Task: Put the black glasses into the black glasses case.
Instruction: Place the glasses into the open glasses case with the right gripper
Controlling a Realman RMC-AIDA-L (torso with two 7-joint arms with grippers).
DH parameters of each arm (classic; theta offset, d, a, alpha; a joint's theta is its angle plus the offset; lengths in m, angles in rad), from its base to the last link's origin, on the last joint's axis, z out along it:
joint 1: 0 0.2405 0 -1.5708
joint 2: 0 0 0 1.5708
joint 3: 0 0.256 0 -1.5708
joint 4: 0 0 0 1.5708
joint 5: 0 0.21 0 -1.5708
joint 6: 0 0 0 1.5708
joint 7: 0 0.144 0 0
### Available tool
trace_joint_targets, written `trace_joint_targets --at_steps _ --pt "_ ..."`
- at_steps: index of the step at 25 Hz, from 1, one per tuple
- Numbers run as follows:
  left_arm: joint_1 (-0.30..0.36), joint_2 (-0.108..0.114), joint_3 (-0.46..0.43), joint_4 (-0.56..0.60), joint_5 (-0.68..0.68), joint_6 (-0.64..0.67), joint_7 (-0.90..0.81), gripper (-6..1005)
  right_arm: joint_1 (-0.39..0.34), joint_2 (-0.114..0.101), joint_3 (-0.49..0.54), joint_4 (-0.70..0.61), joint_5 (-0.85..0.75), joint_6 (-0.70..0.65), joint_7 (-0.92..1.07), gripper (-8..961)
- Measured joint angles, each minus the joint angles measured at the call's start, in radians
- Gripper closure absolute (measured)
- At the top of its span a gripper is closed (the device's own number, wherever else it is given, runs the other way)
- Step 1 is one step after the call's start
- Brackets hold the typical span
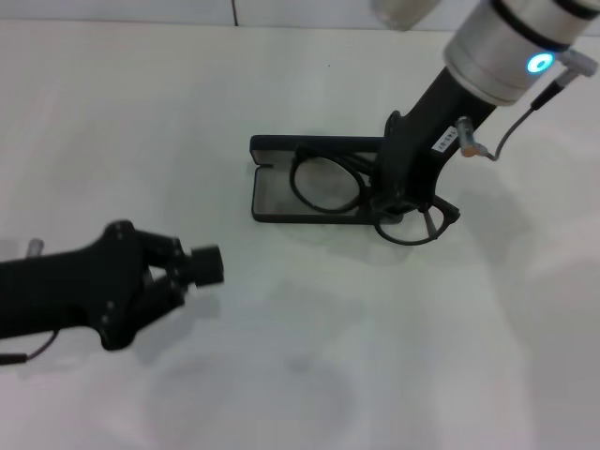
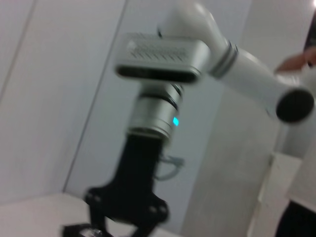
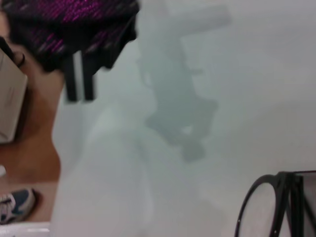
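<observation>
The black glasses case (image 1: 281,208) lies open in the middle of the table, its lid (image 1: 314,144) laid back on the far side. The black glasses (image 1: 326,184) are partly in it: one lens hangs over the grey lining, and the other lens (image 1: 409,225) sticks out past the case's right end. My right gripper (image 1: 389,200) reaches down from the upper right and is shut on the frame near the bridge. In the right wrist view one lens rim (image 3: 245,200) shows close up. My left gripper (image 1: 192,267) is shut at the lower left, well away from the case.
The white table (image 1: 300,375) surrounds the case. The left wrist view looks at my right arm (image 2: 148,163), with a person (image 2: 301,197) at the side. In the right wrist view the table's edge borders floor and a person's shoe (image 3: 15,207).
</observation>
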Motion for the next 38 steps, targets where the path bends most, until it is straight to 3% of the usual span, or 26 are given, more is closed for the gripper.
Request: trace_joint_targets --at_steps 4,10,22,38 --pt "0.003 -0.008 0.0 0.01 0.073 0.0 0.022 950 0.083 0.001 -0.066 0.104 -0.032 0.079 -0.006 842" --pt "-0.003 -0.019 0.0 0.008 0.117 -0.002 0.046 950 0.144 0.004 -0.207 0.154 -0.023 0.163 0.003 842" --pt "0.014 -0.054 -0.001 -0.002 0.126 -0.022 0.066 950 0.158 0.004 -0.461 0.215 -0.016 0.35 -0.009 842" --pt "-0.011 -0.071 0.0 -0.041 0.147 -0.075 0.078 950 0.132 0.004 -0.483 0.217 0.056 0.45 -0.17 841"
